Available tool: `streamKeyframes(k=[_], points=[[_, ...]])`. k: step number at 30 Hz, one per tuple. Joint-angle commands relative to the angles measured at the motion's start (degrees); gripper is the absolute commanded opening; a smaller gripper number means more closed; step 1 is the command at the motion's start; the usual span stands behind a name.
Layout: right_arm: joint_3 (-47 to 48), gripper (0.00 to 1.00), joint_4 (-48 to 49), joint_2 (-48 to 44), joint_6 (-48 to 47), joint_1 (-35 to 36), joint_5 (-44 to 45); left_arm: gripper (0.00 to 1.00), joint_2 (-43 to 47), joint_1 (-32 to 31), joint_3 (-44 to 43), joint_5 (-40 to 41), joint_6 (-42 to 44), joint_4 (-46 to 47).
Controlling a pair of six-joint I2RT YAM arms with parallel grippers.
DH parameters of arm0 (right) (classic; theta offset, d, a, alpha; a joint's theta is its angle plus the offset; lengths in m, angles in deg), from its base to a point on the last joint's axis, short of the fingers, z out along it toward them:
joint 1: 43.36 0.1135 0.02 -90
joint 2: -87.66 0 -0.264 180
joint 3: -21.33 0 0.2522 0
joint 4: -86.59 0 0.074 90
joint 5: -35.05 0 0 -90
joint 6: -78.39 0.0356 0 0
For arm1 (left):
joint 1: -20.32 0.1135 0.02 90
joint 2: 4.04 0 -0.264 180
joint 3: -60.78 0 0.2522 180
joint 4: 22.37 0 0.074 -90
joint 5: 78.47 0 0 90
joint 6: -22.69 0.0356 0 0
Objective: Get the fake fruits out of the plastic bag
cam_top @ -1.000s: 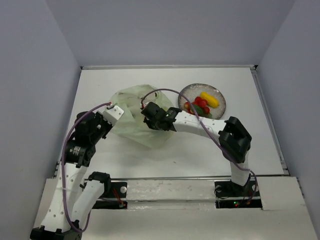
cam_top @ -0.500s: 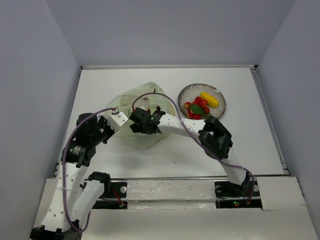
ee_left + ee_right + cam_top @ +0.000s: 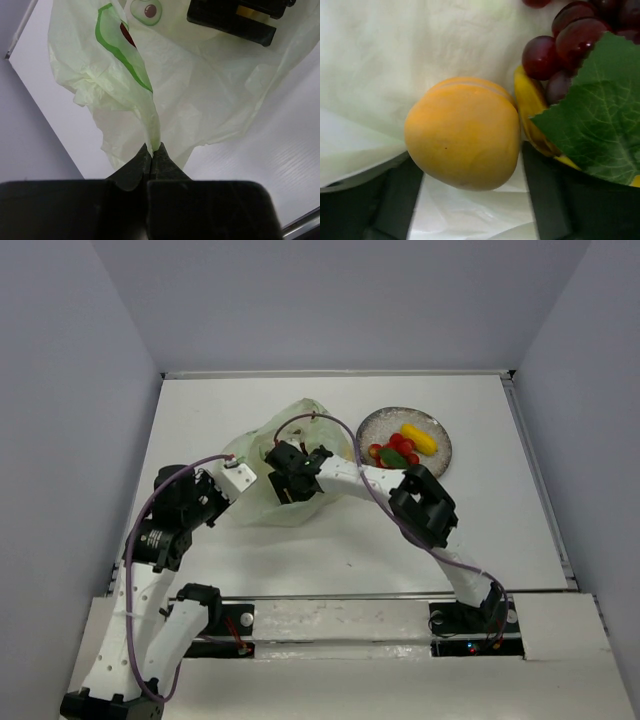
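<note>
The pale green plastic bag (image 3: 303,420) lies left of the middle of the table. My left gripper (image 3: 240,480) is shut on a twisted edge of the bag (image 3: 200,95), as the left wrist view (image 3: 151,150) shows. My right gripper (image 3: 285,483) is open and reaches inside the bag. In the right wrist view its fingers (image 3: 395,200) stand on either side of a round orange-yellow fruit (image 3: 462,145). A dark red grape bunch (image 3: 560,45) with a green leaf (image 3: 600,115) and a yellow piece (image 3: 530,107) lie beside it on the bag (image 3: 395,60).
A round grey speckled plate (image 3: 378,423) stands right of the bag, holding a yellow fruit (image 3: 418,438), red fruits (image 3: 400,445) and a green one (image 3: 393,457). The right arm's forearm stretches across the table just in front of the plate.
My right gripper has moved down and further into the bag. The bag's mouth has stayed roughly where it was. The left gripper still holds the bag's edge.
</note>
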Motion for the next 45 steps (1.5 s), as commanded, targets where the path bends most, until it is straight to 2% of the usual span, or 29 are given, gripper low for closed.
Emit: streamKeyframes(k=[1,4,5,6,11,16,25,30,33,37,42,45], points=[[-0.81,0.62,2.69,2.48,-3.68,-1.79,-0.10,0.06,0.09,-0.25,-1.60,-0.91,-0.18,0.73],[-1.51,0.44,3.40,0.03,-5.36,-1.79,-0.70,0.06,0.71,-0.33,-0.90,-0.82,-0.27,0.12],[-1.78,0.31,3.58,-0.94,-6.15,-1.79,-0.80,0.06,1.06,-0.33,-0.20,-0.82,-0.36,-0.06],[-2.30,0.27,3.84,-3.21,-6.33,-1.79,-0.88,0.06,1.41,-0.33,0.24,-0.73,-0.27,-0.49],[-5.81,0.26,6.91,-10.25,-7.21,-1.79,-2.64,0.03,3.43,-0.33,4.72,-0.47,3.76,-4.44],[-12.14,0.26,12.18,-17.54,-5.81,-1.79,-0.72,0.03,4.49,-0.33,7.36,1.72,10.36,-8.23],[-12.68,0.24,20.19,-20.81,-5.01,-1.79,2.11,0.03,3.08,-0.25,7.63,2.61,12.12,-7.62],[-8.99,0.23,20.19,-20.11,-6.33,-1.79,0.00,0.03,3.26,-0.33,7.36,3.04,11.16,-6.91],[-5.83,0.21,20.19,-21.51,-9.39,-1.79,-6.14,0.03,3.43,-0.33,7.45,4.09,9.58,-5.42],[-3.71,0.21,20.10,-26.07,-13.88,-1.79,-13.88,0.03,2.56,-0.25,7.28,9.36,3.80,0.89],[-4.94,0.21,19.49,-33.10,-16.17,-1.79,-12.14,0.03,-0.78,-0.25,5.70,13.94,-1.05,5.21],[-5.47,0.21,19.31,-35.39,-14.95,-4.41,-10.99,0.03,-3.59,-0.33,4.11,16.22,-3.51,7.14]])
